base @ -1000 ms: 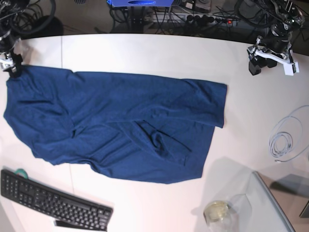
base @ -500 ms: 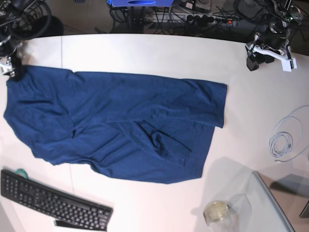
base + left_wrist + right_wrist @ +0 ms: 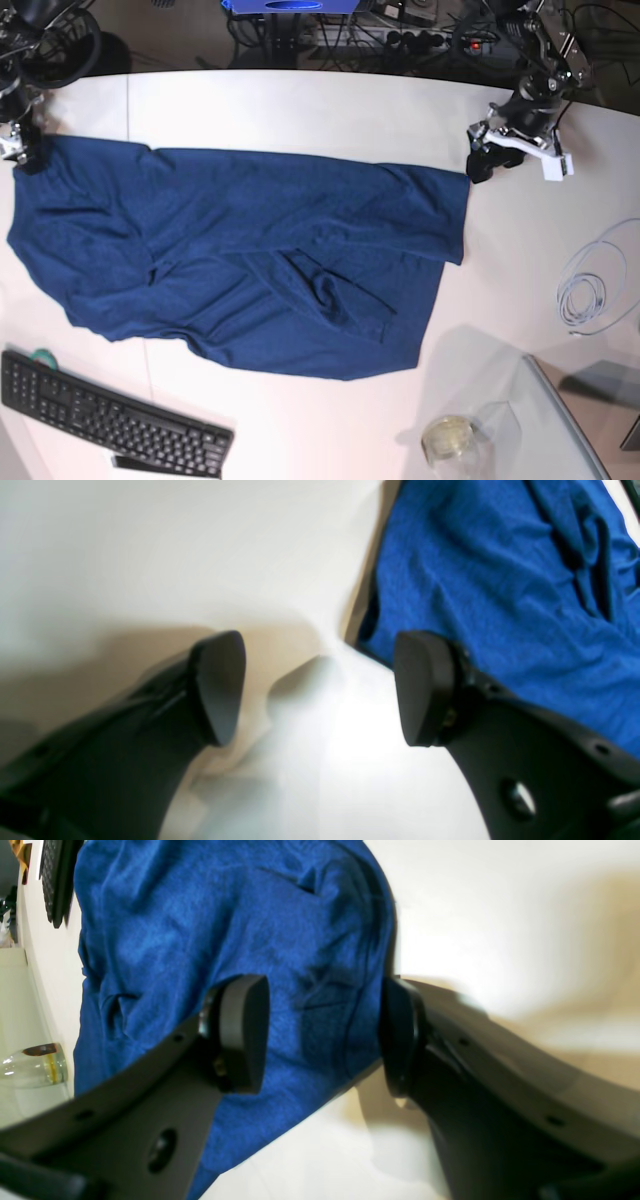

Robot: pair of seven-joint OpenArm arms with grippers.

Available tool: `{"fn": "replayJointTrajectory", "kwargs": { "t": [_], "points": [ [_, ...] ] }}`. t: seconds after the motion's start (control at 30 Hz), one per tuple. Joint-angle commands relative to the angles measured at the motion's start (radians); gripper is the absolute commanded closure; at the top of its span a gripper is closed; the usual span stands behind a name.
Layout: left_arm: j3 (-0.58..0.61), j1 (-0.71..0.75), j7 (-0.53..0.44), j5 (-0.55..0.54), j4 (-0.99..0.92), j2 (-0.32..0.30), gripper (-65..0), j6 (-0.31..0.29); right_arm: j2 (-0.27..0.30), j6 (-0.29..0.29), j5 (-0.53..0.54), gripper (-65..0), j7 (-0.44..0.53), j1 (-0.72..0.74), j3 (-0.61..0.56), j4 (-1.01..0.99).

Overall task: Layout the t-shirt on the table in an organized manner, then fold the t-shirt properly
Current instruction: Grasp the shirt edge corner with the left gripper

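The white table (image 3: 330, 110) carries the navy t-shirt (image 3: 250, 260), which lies spread and creased from the left edge to right of centre. The left gripper (image 3: 320, 690) is down at the table top with jaws spread just beside the shirt's far right corner, holding nothing. The right gripper (image 3: 320, 1035), jaws spread, straddles the shirt's far left corner without pinching it.

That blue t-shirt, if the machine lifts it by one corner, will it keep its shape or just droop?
Most likely it droops: the t-shirt lies in soft folds and creases, so the cloth looks limp. It probably weighs little, being thin fabric spread flat on the table. Lifted by one corner, the rest would likely drag and bunch across the smooth top rather than follow neatly.
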Motion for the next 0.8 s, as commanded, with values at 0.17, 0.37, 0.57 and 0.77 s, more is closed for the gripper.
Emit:
{"fn": "replayJointTrajectory", "kwargs": {
  "t": [0.17,0.37,0.57,0.77],
  "points": [
    [0.011,-0.076,-0.015,-0.018,-0.103,-0.008,-44.8,-0.009,0.008,-0.007,-0.022,-32.9,-0.020,-0.007,-0.002,0.007],
    [0.116,-0.082,-0.018,-0.018,-0.134,-0.007,-44.8,-0.009,0.008,-0.007,-0.022,-32.7,-0.020,-0.007,-0.002,0.007],
    [0.123,-0.099,-0.018,-0.020,-0.143,-0.007,-27.6,-0.009,0.009,-0.007,-0.022,-32.7,-0.020,-0.007,-0.004,0.007],
    [0.122,-0.090,-0.015,-0.020,-0.111,-0.013,0.0,-0.009,0.014,-0.007,-0.022,-16.2,-0.019,0.015,-0.004,0.002]
  ]
}}
